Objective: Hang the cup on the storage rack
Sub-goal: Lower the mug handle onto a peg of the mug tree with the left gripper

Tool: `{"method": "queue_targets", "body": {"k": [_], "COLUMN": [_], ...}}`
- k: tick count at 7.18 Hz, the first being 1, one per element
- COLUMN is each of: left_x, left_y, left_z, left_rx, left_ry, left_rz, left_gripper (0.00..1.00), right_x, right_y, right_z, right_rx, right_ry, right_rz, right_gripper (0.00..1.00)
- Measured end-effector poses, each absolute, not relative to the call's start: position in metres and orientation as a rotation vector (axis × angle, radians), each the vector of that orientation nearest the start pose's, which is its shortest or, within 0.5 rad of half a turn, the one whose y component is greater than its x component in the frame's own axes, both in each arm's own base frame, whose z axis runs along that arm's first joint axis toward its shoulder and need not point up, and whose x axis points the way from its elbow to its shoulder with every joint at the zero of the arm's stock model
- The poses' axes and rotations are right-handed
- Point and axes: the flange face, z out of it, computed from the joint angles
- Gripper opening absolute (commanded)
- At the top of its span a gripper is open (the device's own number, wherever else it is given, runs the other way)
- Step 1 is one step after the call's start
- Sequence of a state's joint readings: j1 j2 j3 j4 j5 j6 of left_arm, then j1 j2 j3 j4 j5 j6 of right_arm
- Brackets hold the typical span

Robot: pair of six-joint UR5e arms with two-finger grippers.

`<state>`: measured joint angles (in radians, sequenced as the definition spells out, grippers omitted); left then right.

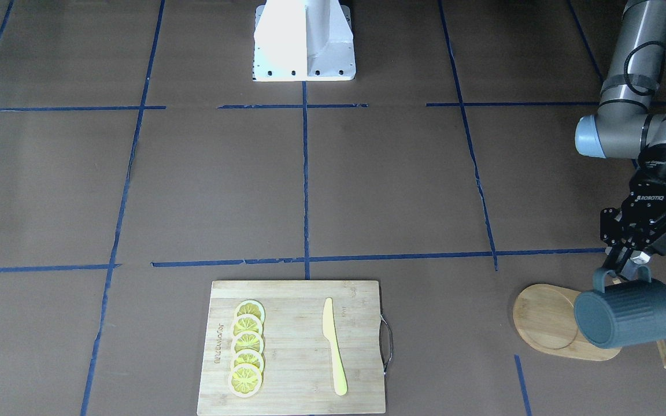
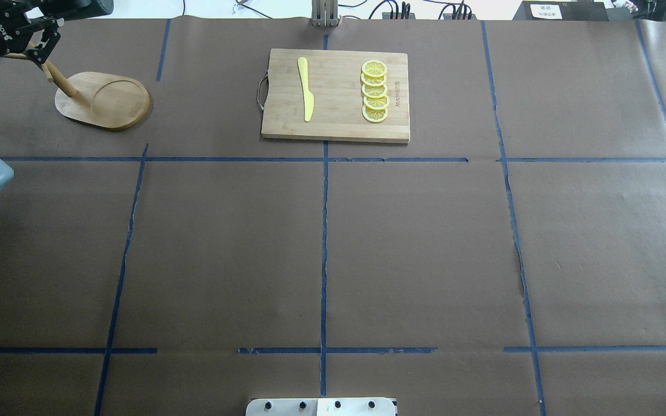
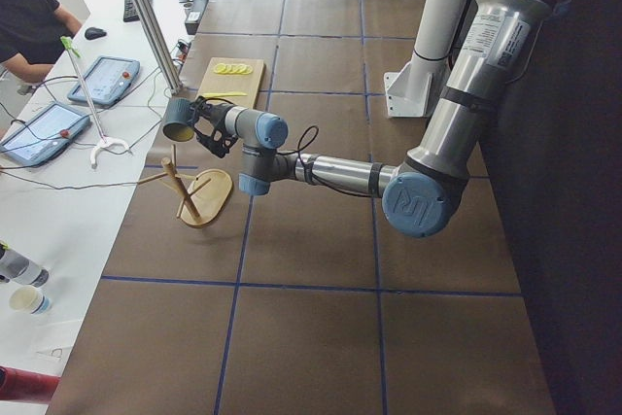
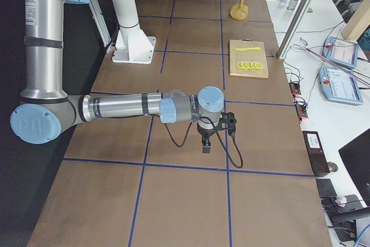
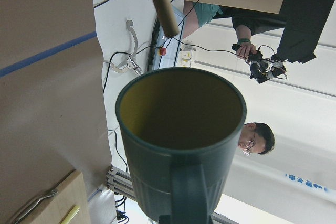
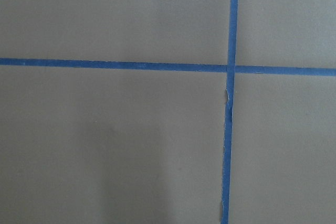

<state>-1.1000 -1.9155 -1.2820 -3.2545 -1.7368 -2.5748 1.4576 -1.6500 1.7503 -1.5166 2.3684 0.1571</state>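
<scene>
— While the left gripper [image 1: 629,264] pinches the cup [image 1: 628,312] by its handle, sideways over the storage rack [image 1: 544,318], is it secure?
— Rigid, light, probably chippable ceramic, so the handle's right; right gripper [image 4: 206,147], can't tell

We see the silver-grey tubular left arm [image 1: 636,40] with a pale blue joint cap [image 1: 586,136] and a thin black cable loop [image 1: 645,66] strapped on. Its black left claw [image 1: 628,264] bears white ROBOTIQ lettering. Our white pedestal base [image 1: 304,40] shows dark screw holes.
</scene>
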Motion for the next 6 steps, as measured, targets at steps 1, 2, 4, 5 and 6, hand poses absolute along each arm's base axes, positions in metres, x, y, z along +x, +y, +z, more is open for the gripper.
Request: {"method": "queue_targets", "body": {"k": [1,2,4,5,6], "left_x": [0.172,0.17,0.168,0.166,0.163], "left_y": [-0.603,-0.603,-0.601,-0.601,-0.601], "left_z": [0.429,0.433,0.452,0.461,0.466], "left_rx": [-0.069,-0.095,-0.164,-0.184,-0.214], "left_ry": [1.966,1.976,2.019,2.036,2.049], "left_rz": [-1.374,-1.395,-1.425,-1.437,-1.458], "left_gripper": [0.0,0.0,0.0,0.0,0.02], "right_x": [0.009,0.009,0.009,0.009,0.009], "right_y": [-0.47,-0.47,-0.47,-0.47,-0.47], "right_z": [0.6,0.6,0.6,0.599,0.598], "right_rx": [0.038,0.038,0.04,0.042,0.045], "right_ry": [-0.808,-0.808,-0.809,-0.809,-0.809], "right_rz": [-0.02,-0.02,-0.021,-0.022,-0.023], "right_gripper": [1.0,1.0,1.0,1.0,1.0]}}
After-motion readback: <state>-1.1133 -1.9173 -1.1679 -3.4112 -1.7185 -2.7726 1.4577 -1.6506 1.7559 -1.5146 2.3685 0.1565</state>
